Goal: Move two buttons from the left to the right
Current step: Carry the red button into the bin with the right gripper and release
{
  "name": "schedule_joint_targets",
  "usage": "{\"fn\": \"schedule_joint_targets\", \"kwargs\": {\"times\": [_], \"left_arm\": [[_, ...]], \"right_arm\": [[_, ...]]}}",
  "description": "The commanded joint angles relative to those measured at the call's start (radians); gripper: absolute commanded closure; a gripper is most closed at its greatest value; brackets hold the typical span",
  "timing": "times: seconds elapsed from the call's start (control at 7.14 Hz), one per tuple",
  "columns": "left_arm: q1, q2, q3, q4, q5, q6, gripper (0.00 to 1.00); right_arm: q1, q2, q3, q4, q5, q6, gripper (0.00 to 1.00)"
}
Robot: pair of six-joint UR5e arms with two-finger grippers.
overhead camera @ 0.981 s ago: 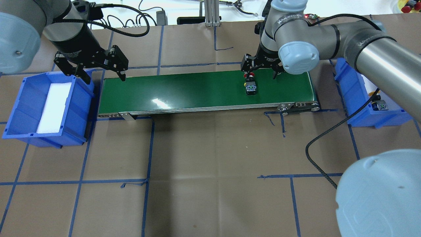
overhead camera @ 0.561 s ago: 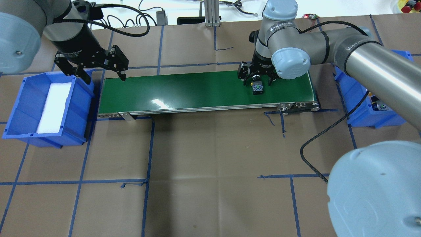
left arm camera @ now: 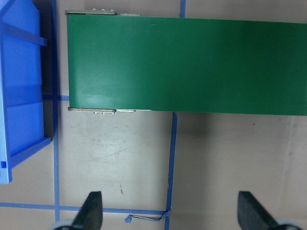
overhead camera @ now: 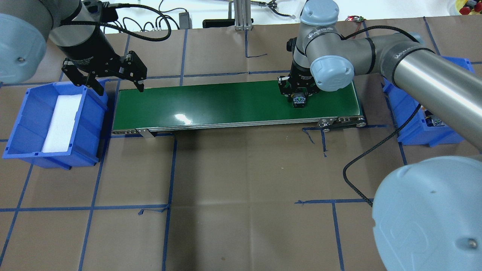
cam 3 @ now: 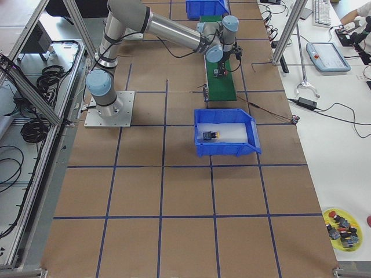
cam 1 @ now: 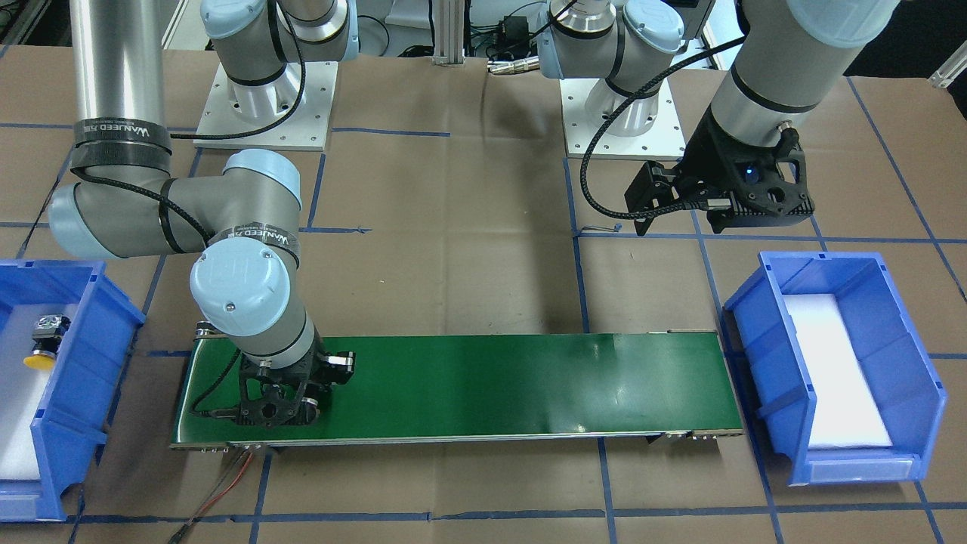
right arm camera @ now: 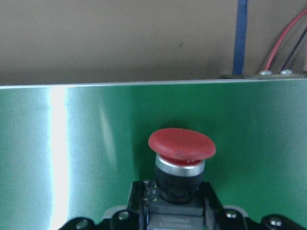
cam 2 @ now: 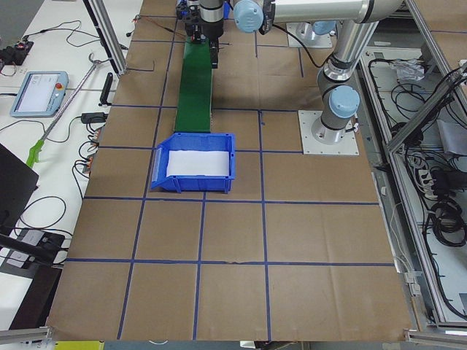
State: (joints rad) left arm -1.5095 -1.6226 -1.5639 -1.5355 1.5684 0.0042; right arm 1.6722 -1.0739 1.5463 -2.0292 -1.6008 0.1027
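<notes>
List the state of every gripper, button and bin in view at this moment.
red button: on its side on the conveyor belt, beneath the right gripper
yellow button: lying in the right bin
left gripper: open, empty, hovers near the belt's left end
right gripper: low over the red button; grip unclear
left bin: white liner only, no button
right bin: holds yellow button

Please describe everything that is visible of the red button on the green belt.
The red button has a round, matte red mushroom cap, a silvery ring below it, and a blocky black-and-grey body. It lies on its side on the green conveyor belt, near the end on the robot's right. The right gripper sits low around it; whether its fingers touch it cannot be seen.
</notes>
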Motion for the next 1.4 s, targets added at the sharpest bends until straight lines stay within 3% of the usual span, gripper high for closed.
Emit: {"fn": "schedule_joint_targets", "kwargs": {"times": [0.0, 0.28, 0.56, 0.7, 1.26], "left_arm": [[0.000, 0.000, 0.002, 0.000, 0.001, 0.000, 0.01], [0.000, -0.002, 0.004, 0.000, -0.001, -0.001, 0.01], [0.000, -0.002, 0.007, 0.000, 0.001, -0.003, 0.01], [0.000, 0.000, 0.005, 0.000, 0.001, -0.003, 0.01], [0.000, 0.000, 0.002, 0.000, 0.001, -0.003, 0.01]], "right_arm": [[-0.053, -0.093, -0.006, 0.021, -0.039, -0.071, 0.96], [-0.219, -0.191, -0.021, 0.177, -0.021, -0.199, 0.98], [-0.461, -0.215, -0.049, 0.218, 0.027, -0.470, 0.98], [-0.527, -0.207, -0.081, 0.215, 0.028, -0.579, 0.98], [-0.589, -0.042, -0.115, 0.137, 0.027, -0.707, 0.97]]}}
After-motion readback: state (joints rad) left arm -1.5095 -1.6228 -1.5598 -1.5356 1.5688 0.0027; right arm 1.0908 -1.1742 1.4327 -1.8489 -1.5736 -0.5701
